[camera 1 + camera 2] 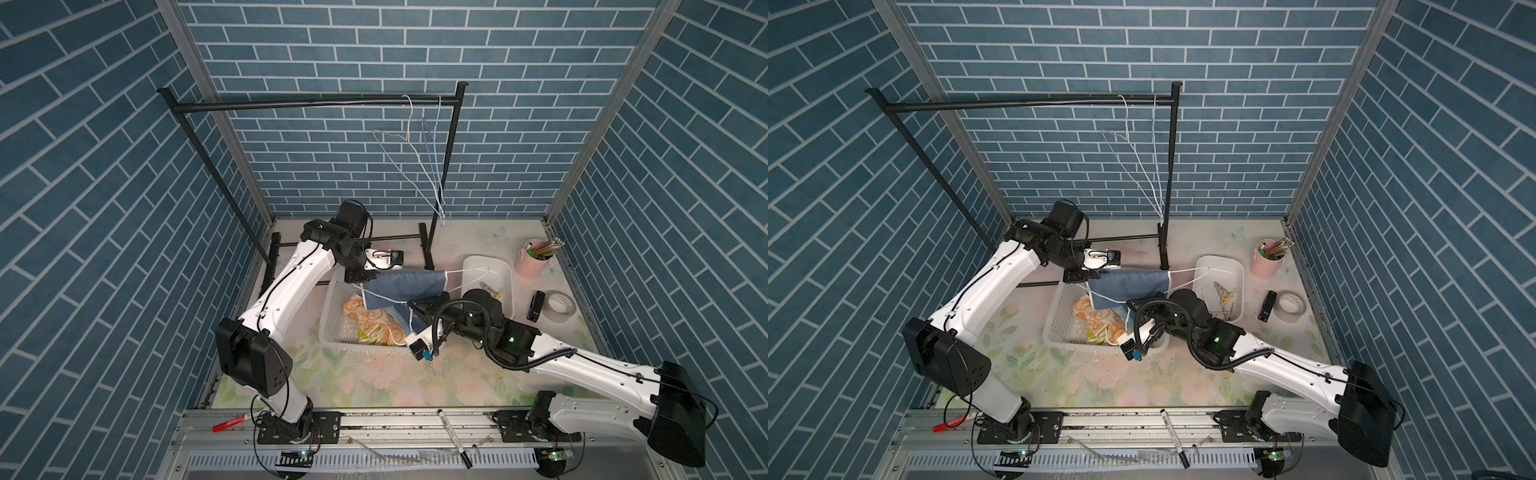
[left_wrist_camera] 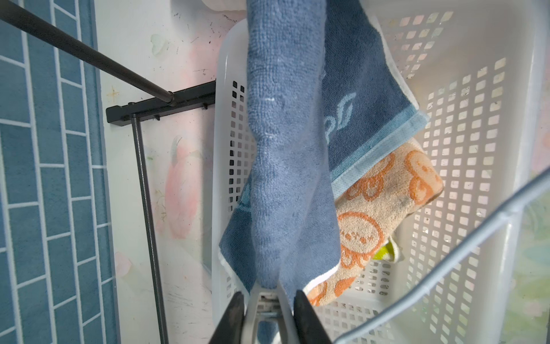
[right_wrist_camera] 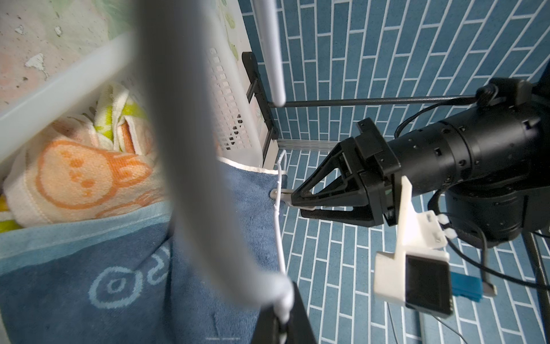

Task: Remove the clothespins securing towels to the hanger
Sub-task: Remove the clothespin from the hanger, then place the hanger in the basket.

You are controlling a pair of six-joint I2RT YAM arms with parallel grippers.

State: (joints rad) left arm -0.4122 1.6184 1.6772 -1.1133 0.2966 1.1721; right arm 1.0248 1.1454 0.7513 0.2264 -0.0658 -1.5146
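Hanger (image 3: 184,149): blurred pale bar right against my right wrist camera. In both top views it lies level at frame centre, over the basket (image 1: 330,316).
Right gripper (image 3: 282,321): mine, clamped fully on the thin white wire of the hanger.
Pale grey clothespin (image 2: 268,297): pinching the folded edge of the blue towel at one end of the hanger.
Left gripper (image 2: 269,315): mine, jaws narrowed onto the clothespin's two legs, touching it on either side.
Blue towel (image 2: 285,119): draped over the hanger, its lower part hanging into the basket.
Orange bunny towel (image 2: 387,190): in the basket, under the blue one.
Yellow-green towel (image 2: 383,254): a corner showing beside the orange one.
Loose clothespins (image 1: 1227,298): wood and pale, in the white tray (image 1: 1219,261), right of centre in a top view.
Black rack (image 1: 311,102): upper centre, with two bare wire hangers (image 1: 409,137) at its right end.
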